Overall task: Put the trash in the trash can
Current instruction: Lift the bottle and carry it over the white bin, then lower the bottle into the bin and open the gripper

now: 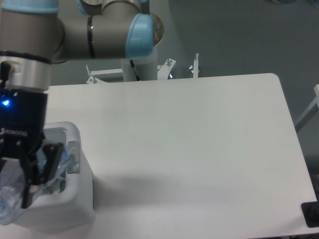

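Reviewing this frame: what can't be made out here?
- Trash can: its inside is mostly covered by the gripper; its left part is cut off by the picture's edge.
- Clear plastic bottle: blurred, partly behind the jaws, running to the left edge; its cap isn't visible.
- Paper packet: only a small piece is visible.
- Jaws: contact with the bottle is too blurred to confirm.
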Controlling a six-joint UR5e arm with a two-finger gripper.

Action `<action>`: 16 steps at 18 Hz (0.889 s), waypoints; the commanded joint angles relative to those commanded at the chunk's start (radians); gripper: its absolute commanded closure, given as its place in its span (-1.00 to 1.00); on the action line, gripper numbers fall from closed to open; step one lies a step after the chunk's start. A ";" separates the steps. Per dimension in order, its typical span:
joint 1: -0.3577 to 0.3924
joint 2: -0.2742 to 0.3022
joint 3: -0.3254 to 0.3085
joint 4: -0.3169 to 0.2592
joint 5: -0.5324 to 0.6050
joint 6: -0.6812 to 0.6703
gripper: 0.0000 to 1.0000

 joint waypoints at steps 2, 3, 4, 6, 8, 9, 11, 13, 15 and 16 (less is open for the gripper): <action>-0.005 -0.003 -0.011 0.000 0.000 0.000 -0.20; -0.005 -0.005 -0.012 0.000 0.000 -0.003 -0.21; -0.005 -0.005 -0.018 0.000 0.000 -0.003 -0.36; -0.005 0.000 -0.026 0.000 0.000 0.000 -0.90; -0.005 0.008 -0.031 -0.002 0.000 -0.005 -1.00; -0.002 0.012 -0.032 -0.002 0.002 -0.008 -1.00; 0.006 0.018 -0.035 -0.003 0.002 -0.031 -1.00; 0.044 0.028 -0.041 -0.006 0.002 -0.035 -1.00; 0.073 0.035 -0.063 -0.008 0.008 -0.032 -1.00; 0.101 0.050 -0.080 -0.008 0.006 -0.031 -1.00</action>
